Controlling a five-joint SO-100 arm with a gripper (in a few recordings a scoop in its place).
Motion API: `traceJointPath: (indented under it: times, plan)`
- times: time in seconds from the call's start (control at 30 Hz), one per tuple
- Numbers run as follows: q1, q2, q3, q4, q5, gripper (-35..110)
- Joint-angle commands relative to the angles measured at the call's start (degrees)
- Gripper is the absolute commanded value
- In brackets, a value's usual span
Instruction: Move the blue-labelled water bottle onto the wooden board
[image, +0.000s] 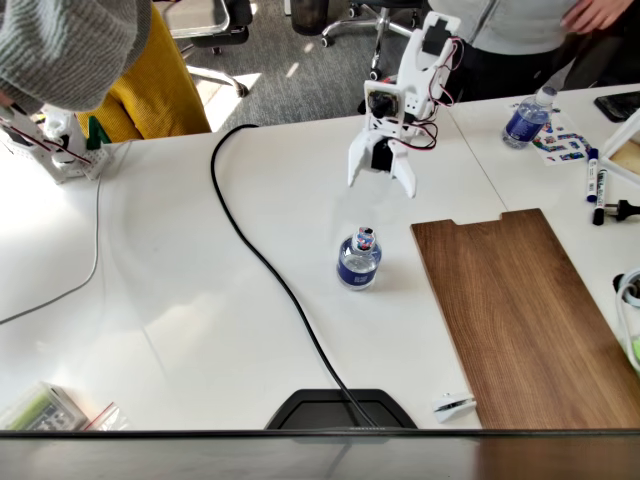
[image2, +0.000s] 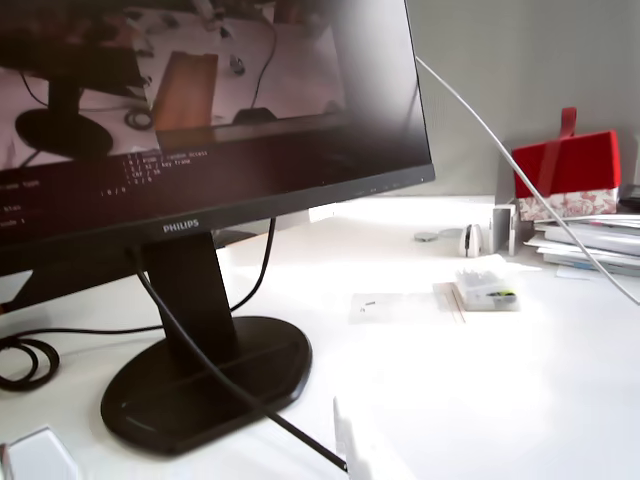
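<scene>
The blue-labelled water bottle (image: 359, 260) is standing upright on the white table (image: 180, 300), roughly mid-table in the fixed view, dark cap with a bit of blue and red on top. Label text is too small to read. It's just left of the wooden board (image: 525, 310) but not touching it, there's a strip of bare table between them. The board is dark brown, lying flat on the right side, with a step notch along its far short edge.

The gripper (image: 382, 183) hangs above and a bit behind the bottle, well apart from it, its 2 white fingers spread wide and pointing down with nothing between them.

A black cable (image: 262, 262) runs across the table, passing left of the bottle down to a black monitor base (image: 340, 408) at the bottom edge. Farther back on the right there's a second bottle (image: 526, 119) with a blue label and a pale cap, plus some markers (image: 594, 178) near it.

In the wrist view the monitor (image2: 200, 130) reads "PHILIPS" on its bezel, sitting on its round black stand (image2: 205, 380). A red box (image2: 566, 165) sits on a stack of papers (image2: 590, 245) off to the right, and a white fingertip (image2: 352, 445) pokes up at the bottom.
</scene>
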Motion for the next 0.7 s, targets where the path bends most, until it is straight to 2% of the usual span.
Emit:
traceJointPath:
  times: [0.0, 0.07, 0.67]
  plan:
    - [0.5, 3.7, -2.0, 4.7, -2.0, 42]
    - [0.7, 4.1, -2.0, 9.1, -2.9, 42]
    - [-0.7, 6.9, -2.5, 21.4, -0.6, 42]
